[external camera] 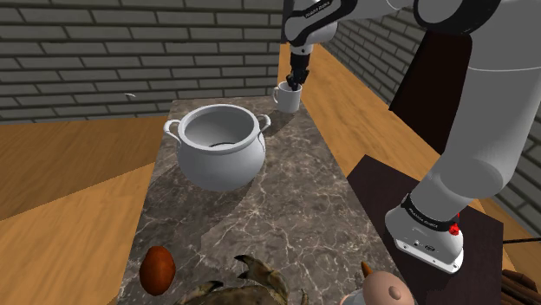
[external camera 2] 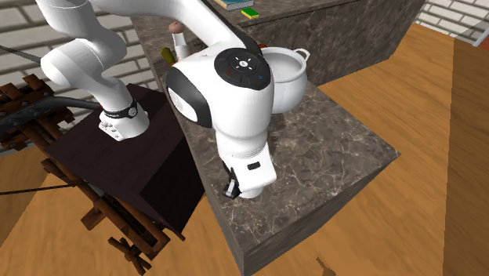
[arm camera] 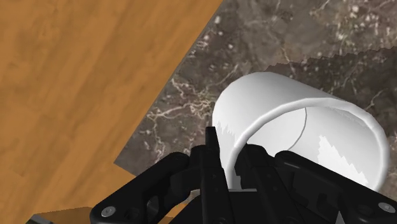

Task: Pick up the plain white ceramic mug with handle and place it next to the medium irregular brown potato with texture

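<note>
Brick walls and wood floor surround the marble worktop [external camera: 286, 217], with a big white pot [external camera: 221, 147] mid-frame in the shoulder view. A brown potato [external camera: 158, 269] lies lower left. The white mug [external camera: 288, 100] stands upper centre at the worktop's far corner, its wall pinched by the narrow claw [external camera: 296, 84].

mug [external camera: 289, 99] [arm camera: 299, 127]: plain white, handled, upright at the far end of the marbled surface [external camera: 286, 199], near its corner; wall clasped at the rim by the hand [external camera: 296, 85].
potato [external camera: 158, 269]: reddish-brown, oval, lying at the surface's near end, well apart from the mug.
</note>
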Controlling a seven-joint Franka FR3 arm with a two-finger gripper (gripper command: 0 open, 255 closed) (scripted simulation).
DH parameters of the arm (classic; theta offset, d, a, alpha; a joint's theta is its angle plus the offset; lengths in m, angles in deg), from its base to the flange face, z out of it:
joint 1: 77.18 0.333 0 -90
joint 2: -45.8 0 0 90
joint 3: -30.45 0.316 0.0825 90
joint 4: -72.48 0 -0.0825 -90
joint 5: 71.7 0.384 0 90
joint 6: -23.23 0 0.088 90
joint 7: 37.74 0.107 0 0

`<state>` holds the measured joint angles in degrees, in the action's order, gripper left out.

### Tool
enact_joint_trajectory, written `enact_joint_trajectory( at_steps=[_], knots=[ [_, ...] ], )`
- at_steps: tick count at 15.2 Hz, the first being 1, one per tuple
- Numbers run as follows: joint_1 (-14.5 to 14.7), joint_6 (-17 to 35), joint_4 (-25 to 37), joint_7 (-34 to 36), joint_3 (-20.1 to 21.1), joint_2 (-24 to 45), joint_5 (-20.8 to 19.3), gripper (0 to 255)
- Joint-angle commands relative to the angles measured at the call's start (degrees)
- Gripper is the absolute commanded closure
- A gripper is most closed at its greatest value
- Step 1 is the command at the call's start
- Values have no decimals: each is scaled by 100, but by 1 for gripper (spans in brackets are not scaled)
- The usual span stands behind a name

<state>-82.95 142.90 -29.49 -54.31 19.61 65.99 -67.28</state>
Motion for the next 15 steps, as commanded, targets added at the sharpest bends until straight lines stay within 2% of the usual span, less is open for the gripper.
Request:
enact_joint_trajectory(
  at_steps=[1,15],
  knots=[
    [8,-119,55,17,-5,-66,-17,255],
    [19,-1079,693,74,-35,-395,-102,255]
  ],
)
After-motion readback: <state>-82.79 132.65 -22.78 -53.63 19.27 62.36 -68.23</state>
